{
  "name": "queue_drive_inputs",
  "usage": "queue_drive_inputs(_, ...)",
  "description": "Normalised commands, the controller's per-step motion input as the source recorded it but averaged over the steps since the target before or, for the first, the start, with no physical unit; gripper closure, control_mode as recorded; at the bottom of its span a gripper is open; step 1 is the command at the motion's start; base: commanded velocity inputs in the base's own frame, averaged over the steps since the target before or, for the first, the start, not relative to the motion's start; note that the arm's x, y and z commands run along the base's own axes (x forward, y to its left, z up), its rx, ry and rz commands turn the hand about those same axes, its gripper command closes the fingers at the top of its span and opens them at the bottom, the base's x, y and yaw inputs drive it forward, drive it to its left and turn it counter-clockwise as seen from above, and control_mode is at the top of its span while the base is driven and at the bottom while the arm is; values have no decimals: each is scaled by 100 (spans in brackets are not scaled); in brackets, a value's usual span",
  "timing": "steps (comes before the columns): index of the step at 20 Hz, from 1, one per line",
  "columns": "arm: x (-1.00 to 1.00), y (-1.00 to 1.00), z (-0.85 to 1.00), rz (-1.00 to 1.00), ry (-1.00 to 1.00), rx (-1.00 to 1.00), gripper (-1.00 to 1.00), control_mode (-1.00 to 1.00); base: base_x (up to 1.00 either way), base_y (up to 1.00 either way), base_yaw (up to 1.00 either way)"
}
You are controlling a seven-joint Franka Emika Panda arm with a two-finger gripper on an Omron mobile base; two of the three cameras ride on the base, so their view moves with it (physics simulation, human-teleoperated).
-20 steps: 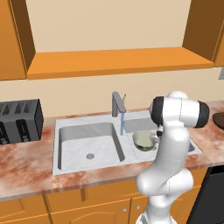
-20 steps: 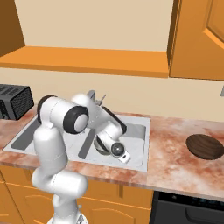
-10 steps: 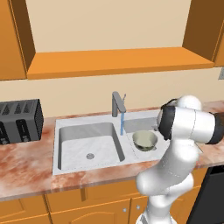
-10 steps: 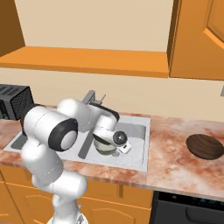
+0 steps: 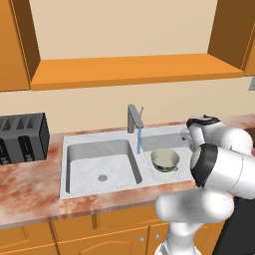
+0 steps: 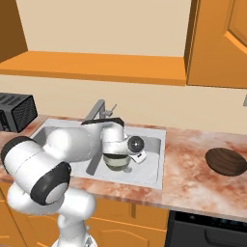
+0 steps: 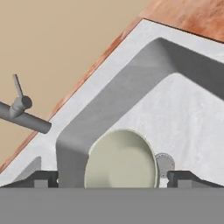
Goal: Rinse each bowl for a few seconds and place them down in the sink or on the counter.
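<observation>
Cream-green bowl point(image 5: 165, 159) sits in the right basin of the sink point(image 5: 74, 144), water running just beside it. Our fingers point(image 7: 112, 178) stand spread wide, gripping nothing. We judge the brown bowl point(image 6: 226, 161), on the bench point(image 6: 193, 154), unrinsed.

We see our white arm folded forward and down, elbow bulging toward the cameras, wrist bent low ahead of it, and the gripper point(image 7: 112, 178) pointing downward with its two dark fingertips point(image 7: 43, 178) spread wide apart, nothing clamped between them.
</observation>
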Motion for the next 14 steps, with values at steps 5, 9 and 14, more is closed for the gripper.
queue_drive_inputs(5, -64, -23, 54, -7, -4, 5, -100, -100, 0, 0, 0)
queue_drive_inputs(9, -57, -15, 66, -12, -1, 2, -100, -100, 0, 0, 0)
queue_drive_inputs(14, -38, -25, 58, -14, 5, 1, -100, -100, 0, 0, 0)
